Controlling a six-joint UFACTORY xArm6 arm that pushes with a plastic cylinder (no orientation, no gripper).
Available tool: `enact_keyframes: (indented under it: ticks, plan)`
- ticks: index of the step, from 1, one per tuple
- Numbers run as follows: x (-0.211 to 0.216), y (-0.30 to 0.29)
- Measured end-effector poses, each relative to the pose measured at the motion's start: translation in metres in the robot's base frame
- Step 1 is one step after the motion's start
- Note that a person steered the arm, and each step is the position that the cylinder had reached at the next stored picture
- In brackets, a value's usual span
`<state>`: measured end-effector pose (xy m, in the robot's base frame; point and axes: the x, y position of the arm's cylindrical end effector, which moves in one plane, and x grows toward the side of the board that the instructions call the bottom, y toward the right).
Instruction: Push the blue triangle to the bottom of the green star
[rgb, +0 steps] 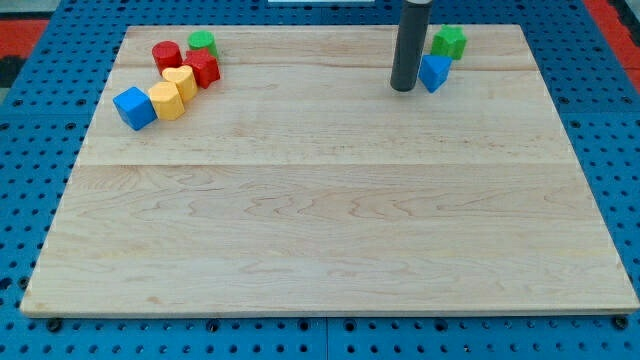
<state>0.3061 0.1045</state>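
The blue triangle (434, 72) lies near the view's top right, just below and slightly left of the green star (449, 42), touching or nearly touching it. My tip (402, 88) rests on the board right beside the blue triangle's left side, very close to it; whether it touches cannot be told. The dark rod rises from the tip to the view's top edge.
At the view's top left is a cluster: a red cylinder (166, 55), a green cylinder (202, 43), a red block (203, 68), a yellow heart (181, 81), a yellow block (166, 101) and a blue cube (134, 107). The wooden board (330, 220) sits on a blue pegboard.
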Motion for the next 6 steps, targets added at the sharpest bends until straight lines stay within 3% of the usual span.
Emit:
enact_keyframes:
  ticks: [2,3,5,6]
  plan:
    - [0.002,0.030]
    - [0.024,0.033]
    - [-0.009,0.075]
    - [-0.007,0.079]
